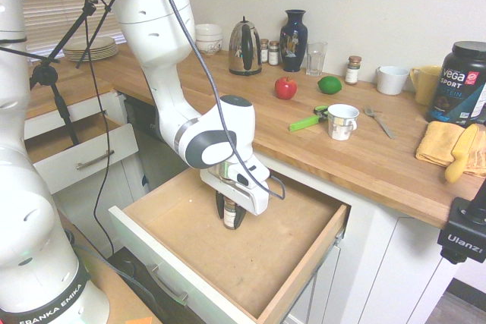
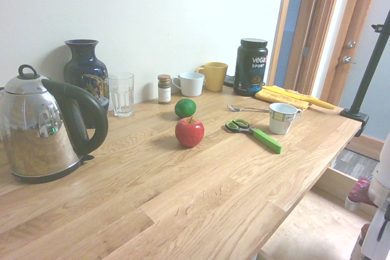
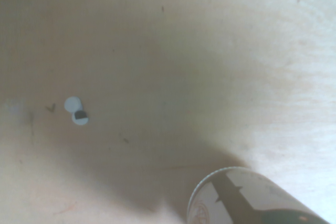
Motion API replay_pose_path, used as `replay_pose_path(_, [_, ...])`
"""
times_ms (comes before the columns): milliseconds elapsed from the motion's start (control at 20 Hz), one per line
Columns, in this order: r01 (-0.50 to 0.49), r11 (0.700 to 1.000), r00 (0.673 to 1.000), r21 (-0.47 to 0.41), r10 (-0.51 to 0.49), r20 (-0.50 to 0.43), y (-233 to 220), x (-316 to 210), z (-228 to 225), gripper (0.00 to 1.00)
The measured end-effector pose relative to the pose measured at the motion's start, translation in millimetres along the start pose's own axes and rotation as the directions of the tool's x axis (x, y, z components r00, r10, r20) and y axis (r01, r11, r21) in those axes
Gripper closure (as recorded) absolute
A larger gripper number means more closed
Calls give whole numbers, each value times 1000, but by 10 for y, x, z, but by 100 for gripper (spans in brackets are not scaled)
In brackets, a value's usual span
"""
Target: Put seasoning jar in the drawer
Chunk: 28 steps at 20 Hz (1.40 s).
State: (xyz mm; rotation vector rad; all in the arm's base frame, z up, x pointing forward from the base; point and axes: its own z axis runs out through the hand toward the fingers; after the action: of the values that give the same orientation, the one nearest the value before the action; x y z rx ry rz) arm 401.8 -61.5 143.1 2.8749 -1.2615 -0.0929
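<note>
Gripper (image 1: 230, 214) pinches the seasoning jar (image 1: 229, 213) upright by its sides near the lid, low over the drawer (image 1: 288, 294) floor's middle; small, light, rigid, slippery, breakable glass

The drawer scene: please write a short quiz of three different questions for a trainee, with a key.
1. True or false: the gripper holds the seasoning jar inside the open drawer.
2. Which lies beside the apple on the counter? A lime, B banana, C egg.
3. Fill in: the green-handled scissors lie next to a small ____.

Key: 1 true. 2 A, the lime. 3 cup.
</note>
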Motion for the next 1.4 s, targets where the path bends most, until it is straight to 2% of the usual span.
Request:
replay_pose_path(250, [-3,1000,1000,-2,3,5,-7,18,89,100])
replay_pose_path(300, [-5,1000,1000,-1,5,5,-6,20,89,0])
replay_pose_path(1100, [-19,1000,1000,4,19,5,-12,52,43,0])
replay_pose_path(1400, [-8,999,1000,48,9,-9,-52,21,-469,0])
